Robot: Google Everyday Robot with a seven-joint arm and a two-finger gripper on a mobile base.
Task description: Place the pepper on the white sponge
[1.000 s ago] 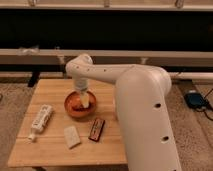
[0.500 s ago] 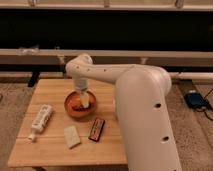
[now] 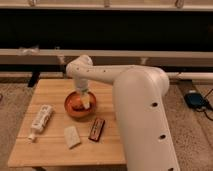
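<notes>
The white sponge (image 3: 71, 136) lies flat on the wooden table (image 3: 50, 92), near its front edge. My gripper (image 3: 83, 102) reaches down into an orange-brown bowl (image 3: 71, 109) in the middle of the table, behind the sponge. A reddish shape by the gripper inside the bowl may be the pepper (image 3: 77, 105), but I cannot make it out for sure. The white arm (image 3: 130, 95) comes in from the right and covers part of the bowl.
A white tube with printed text (image 3: 41, 120) lies at the table's left side. A dark red-and-black bar (image 3: 96, 129) lies right of the sponge. A blue object (image 3: 195, 100) sits on the floor at the right. A dark wall with rails runs behind.
</notes>
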